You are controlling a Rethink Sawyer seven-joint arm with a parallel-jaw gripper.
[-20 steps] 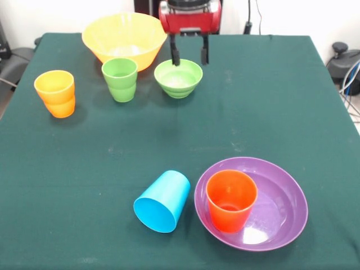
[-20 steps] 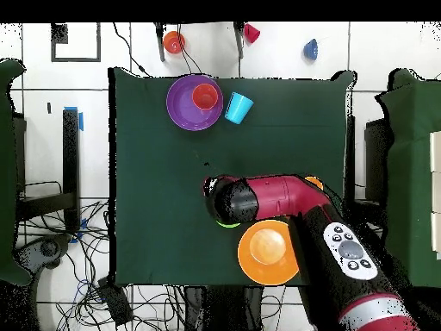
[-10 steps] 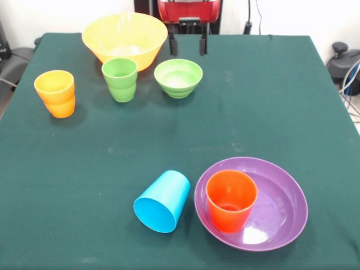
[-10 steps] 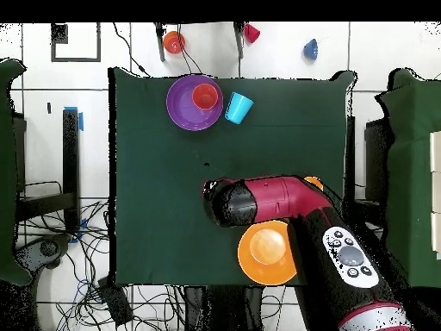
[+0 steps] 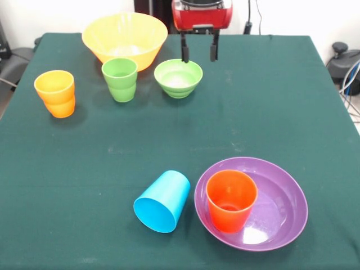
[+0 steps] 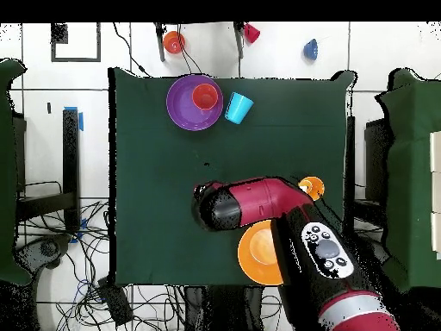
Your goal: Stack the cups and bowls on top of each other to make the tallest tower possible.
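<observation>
Hanging at the counter's far edge, the gripper has its fingers spread apart, holding nothing. Light green bowl sits just below and left of it in the front view; green cup and big yellow bowl further left, yellow-orange cup beyond. Well nearer the camera: blue cup on its side beside a purple bowl, orange cup upright inside.
</observation>
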